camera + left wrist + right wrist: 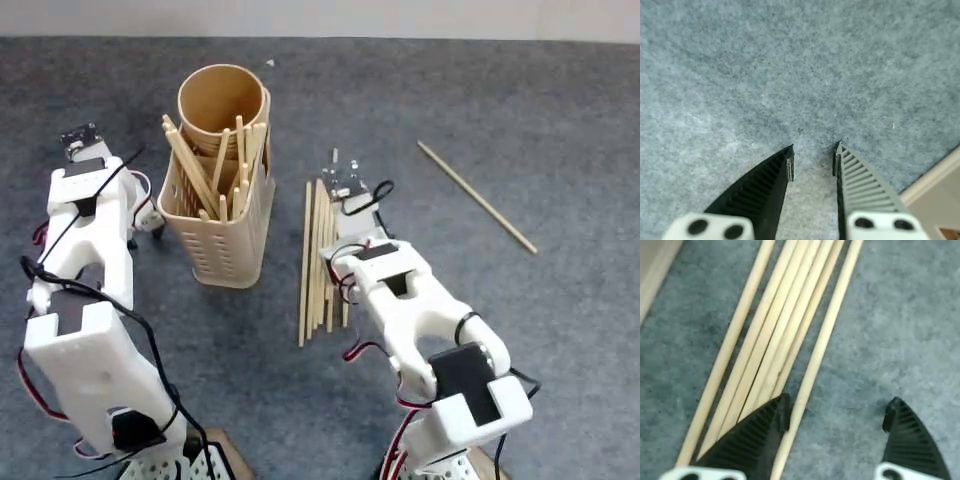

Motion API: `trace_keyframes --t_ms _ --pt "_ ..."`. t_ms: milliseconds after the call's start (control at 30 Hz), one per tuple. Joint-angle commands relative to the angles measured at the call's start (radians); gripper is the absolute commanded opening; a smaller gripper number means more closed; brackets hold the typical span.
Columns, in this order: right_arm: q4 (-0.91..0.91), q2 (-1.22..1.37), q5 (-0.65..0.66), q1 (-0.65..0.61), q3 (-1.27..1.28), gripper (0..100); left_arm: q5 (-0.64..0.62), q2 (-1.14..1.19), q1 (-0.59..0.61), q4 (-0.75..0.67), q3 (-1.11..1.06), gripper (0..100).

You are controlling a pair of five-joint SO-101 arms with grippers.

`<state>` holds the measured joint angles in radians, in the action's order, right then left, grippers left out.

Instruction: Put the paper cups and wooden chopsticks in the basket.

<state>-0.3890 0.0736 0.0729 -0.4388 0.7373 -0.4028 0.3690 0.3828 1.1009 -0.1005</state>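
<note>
A cream perforated basket (pixel 215 230) stands upright with a brown paper cup (pixel 222 100) and several wooden chopsticks (pixel 200 170) in it. Just to its right, a bundle of chopsticks (pixel 318 260) (pixel 790 325) lies on the grey carpet. My right gripper (pixel 342 185) (pixel 837 412) is open low over the bundle; one finger (pixel 765 430) hangs above the sticks and the outermost stick runs just inside it. A single chopstick (pixel 477 197) lies apart at the right. Left of the basket, my left gripper (pixel 80 140) (pixel 813 160) is open over bare carpet with nothing between its fingers.
Grey carpet (pixel 520 330) covers the work area, with open floor to the right and in front of the basket. A pale strip (pixel 320 18) marks the carpet's far edge. A beige edge (pixel 935 175) borders the carpet near my left gripper.
</note>
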Motion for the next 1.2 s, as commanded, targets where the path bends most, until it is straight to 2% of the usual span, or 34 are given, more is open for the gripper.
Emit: trace_keyframes --t_ms 0,100,267,500,767,967,1033,1100,1133,1167 --pt "0.005 -0.007 -0.011 -0.007 -0.021 30.3 0.011 -0.013 -0.002 -0.008 0.016 16" --pt "0.005 -0.048 -0.014 -0.007 -0.013 28.7 0.011 -0.013 -0.002 -0.009 0.016 16" --pt "0.005 -0.186 -0.015 -0.016 -0.008 12.1 0.011 -0.013 -0.002 -0.009 0.016 16" --pt "0.012 -0.311 -0.015 -0.058 0.074 23.6 0.011 -0.013 -0.002 -0.009 0.016 16" --pt "0.013 -0.125 -0.009 -0.056 0.076 23.8 0.011 -0.013 -0.001 -0.008 0.016 16" --pt "0.005 -0.024 -0.009 -0.012 -0.019 23.2 0.011 -0.013 -0.001 -0.006 0.016 16" --pt "0.005 -0.024 -0.009 -0.007 -0.021 16.6 0.011 -0.013 -0.001 -0.006 0.016 16" --pt "0.005 -0.024 -0.009 -0.008 -0.024 3.5 0.011 -0.013 -0.001 -0.006 0.016 16" --pt "0.005 -0.024 -0.014 -0.008 -0.025 0.0 0.011 -0.013 -0.001 -0.006 0.016 16" --pt "0.005 -0.024 -0.011 -0.008 -0.025 1.6 0.011 -0.013 0.001 -0.005 0.016 16"
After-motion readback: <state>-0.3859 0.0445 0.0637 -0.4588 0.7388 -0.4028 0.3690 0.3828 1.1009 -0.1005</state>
